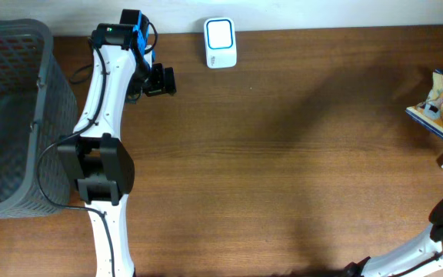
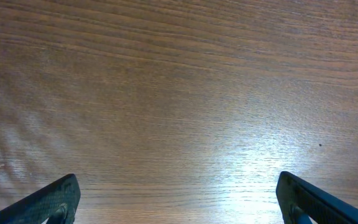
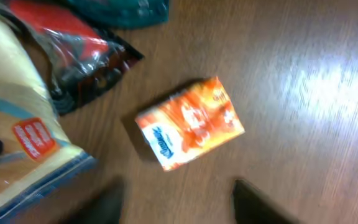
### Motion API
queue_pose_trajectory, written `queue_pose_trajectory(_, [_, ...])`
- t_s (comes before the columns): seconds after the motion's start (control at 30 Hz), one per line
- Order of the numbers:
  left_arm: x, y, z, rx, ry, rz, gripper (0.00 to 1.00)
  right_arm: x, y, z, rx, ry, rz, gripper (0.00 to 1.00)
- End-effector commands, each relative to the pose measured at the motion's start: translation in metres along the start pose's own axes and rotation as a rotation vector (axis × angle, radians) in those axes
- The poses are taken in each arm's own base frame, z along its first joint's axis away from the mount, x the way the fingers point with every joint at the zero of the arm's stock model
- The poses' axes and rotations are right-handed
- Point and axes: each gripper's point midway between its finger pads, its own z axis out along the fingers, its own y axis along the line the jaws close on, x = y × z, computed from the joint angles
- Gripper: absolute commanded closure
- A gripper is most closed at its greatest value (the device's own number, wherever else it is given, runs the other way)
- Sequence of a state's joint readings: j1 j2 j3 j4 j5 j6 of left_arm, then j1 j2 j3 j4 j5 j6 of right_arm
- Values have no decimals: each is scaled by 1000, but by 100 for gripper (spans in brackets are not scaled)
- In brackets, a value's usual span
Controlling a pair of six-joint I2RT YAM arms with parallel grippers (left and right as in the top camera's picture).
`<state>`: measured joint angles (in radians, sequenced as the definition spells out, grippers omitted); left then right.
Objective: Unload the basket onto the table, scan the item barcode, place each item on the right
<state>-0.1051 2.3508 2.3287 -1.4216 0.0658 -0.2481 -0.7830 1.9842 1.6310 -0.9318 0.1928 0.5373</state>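
Your right gripper hangs over the wood table with its two fingers parted and nothing between them, though they are blurred at the bottom of the wrist view, so take that as likely rather than certain. Just beyond the fingertips an orange carton lies flat on the wood, apart from the fingers and beside a heap of snack bags. Your left gripper is spread wide over bare wood, holding nothing. Overhead, the white scanner sits at the far edge, well apart from the carton, and a grey basket stands at the left.
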Motion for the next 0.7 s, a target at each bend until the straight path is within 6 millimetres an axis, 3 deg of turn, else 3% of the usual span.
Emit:
queue_pose_trajectory(0.0, [1,4,4,-13,8,-9,1,3,-19,4,93,-1,-16,64])
queue_pose_trajectory(0.13, [1,4,4,-13,8,-9,1,9,-44,15,218,-19,-25,69])
queue_pose_trajectory(0.33, [1,4,4,-13,8,-9,1,20,-70,41,246,1,33,88])
queue_pose_trajectory(0.4, [1,4,4,-13,8,-9,1,20,-79,46,253,2,73,89])
queue_pose_trajectory(0.5, [1,4,4,-13,8,-9,1,19,-86,52,249,-6,97,91])
queue_pose_trajectory(0.67, [1,4,4,-13,8,-9,1,15,-79,55,220,-22,104,96])
